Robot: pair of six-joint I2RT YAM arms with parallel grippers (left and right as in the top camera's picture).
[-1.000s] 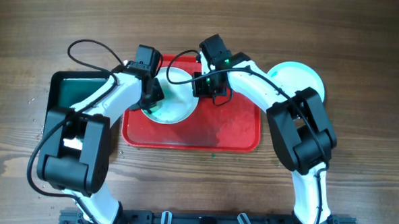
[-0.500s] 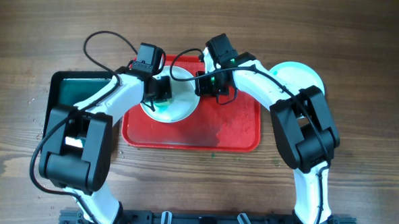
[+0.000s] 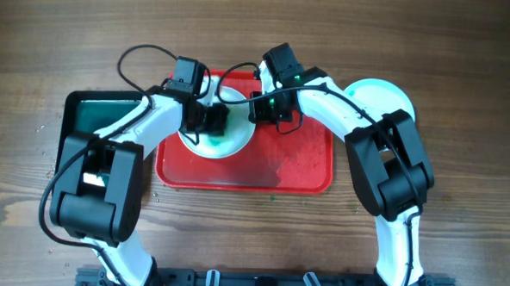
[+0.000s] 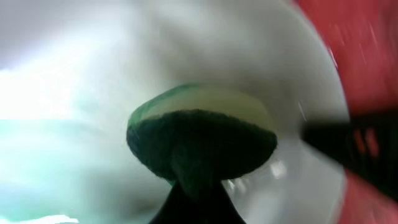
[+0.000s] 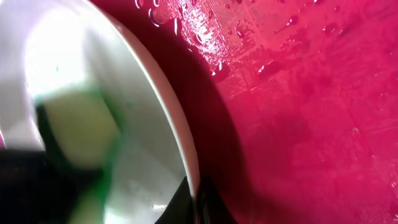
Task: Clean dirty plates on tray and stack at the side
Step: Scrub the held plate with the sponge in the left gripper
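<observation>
Overhead: we see the tray mid-surface, well away from the back edge. White plate is in its back-left corner, w/ left hand & right hand on it.
L wrist: left hand holds green sponge on plate.
R wrist: right hand pinches plate rim.

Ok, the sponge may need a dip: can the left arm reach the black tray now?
Probably yes: the black tray lies beside the left arm, nothing between; its pincer just holds the sponge on the plate.
</observation>
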